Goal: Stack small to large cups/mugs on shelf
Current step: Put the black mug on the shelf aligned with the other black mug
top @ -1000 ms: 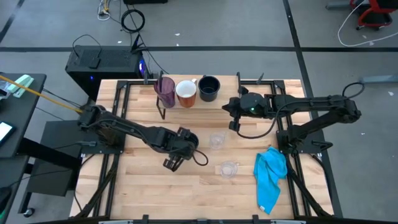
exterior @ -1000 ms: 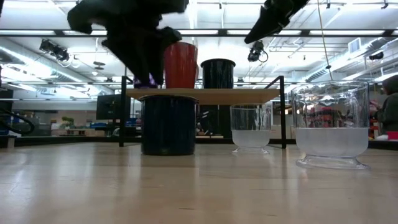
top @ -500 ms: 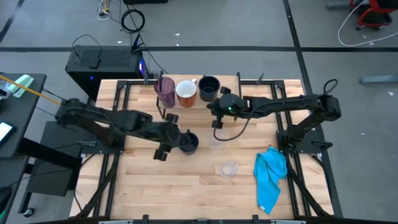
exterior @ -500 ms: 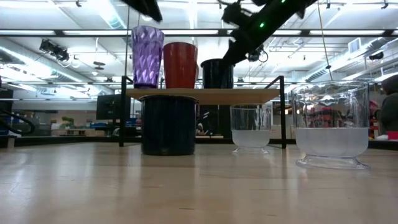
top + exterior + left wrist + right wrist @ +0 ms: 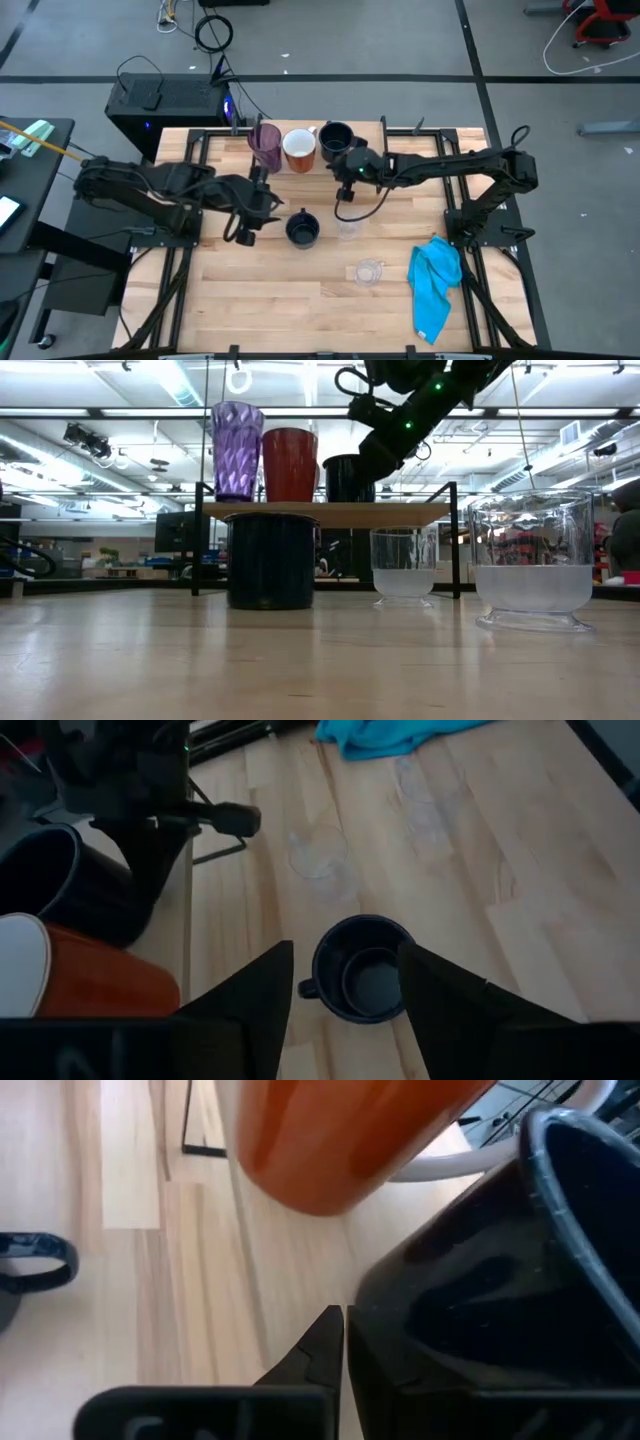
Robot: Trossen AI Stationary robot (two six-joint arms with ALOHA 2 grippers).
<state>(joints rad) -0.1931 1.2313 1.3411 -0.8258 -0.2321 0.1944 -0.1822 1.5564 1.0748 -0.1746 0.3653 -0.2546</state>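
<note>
Done so far: three of the six sit in a row on the shelf (image 5: 310, 162), a light-wood plank on thin black wire legs: purple tumbler (image 5: 266, 146), orange-brown mug (image 5: 299, 150), navy mug on the shelf (image 5: 335, 141).
Left to do: the second navy mug (image 5: 302, 229) and two clear glasses (image 5: 348, 228) (image 5: 368, 271) stand on the desk (image 5: 250, 300); by my reading the task is about half finished.
Left claw (image 5: 236, 226): fingers apart, holding nothing; the second navy mug stands just beside it on the desk, apart from it, handle toward the claw in the left wrist view.
Right claw (image 5: 340, 172): fingers together, empty, tips right against the wall of the navy mug on the shelf; whether they touch I cannot tell. The nearer glass is on the desk below it.
Materials: tumbler translucent, faceted, tapering; orange-brown mug glossy, white inside; navy mugs dark, glazed, cylindrical; glasses clear, squat, with a flared foot.
Other: crumpled blue cloth (image 5: 436, 282), well away from both claws.
</note>
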